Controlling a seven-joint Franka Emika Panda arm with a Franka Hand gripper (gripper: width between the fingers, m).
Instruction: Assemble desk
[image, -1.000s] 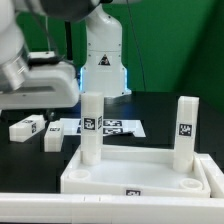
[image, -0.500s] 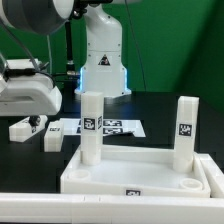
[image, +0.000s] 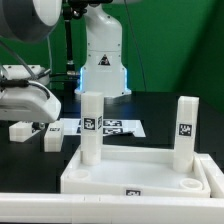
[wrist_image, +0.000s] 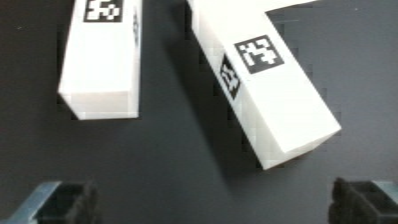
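Note:
The white desk top (image: 140, 172) lies in front with its rim up, and two white tagged legs stand upright in it, one (image: 91, 125) on the exterior view's left and one (image: 186, 128) on its right. Two loose legs (image: 25, 128) (image: 53, 138) lie on the black table at the exterior view's left. My gripper (image: 32, 116) hangs just above them, open and empty. In the wrist view both loose legs show, one (wrist_image: 102, 60) straight and one (wrist_image: 267, 85) slanted. They lie ahead of my open gripper (wrist_image: 217, 200), whose dark fingertips (wrist_image: 63, 200) stand wide apart.
The marker board (image: 118, 126) lies flat behind the desk top. The robot's white base (image: 103, 60) stands at the back in front of a green backdrop.
My gripper has come down and moved toward the exterior view's left, closer to the two loose legs. The desk top and its upright legs have not moved.

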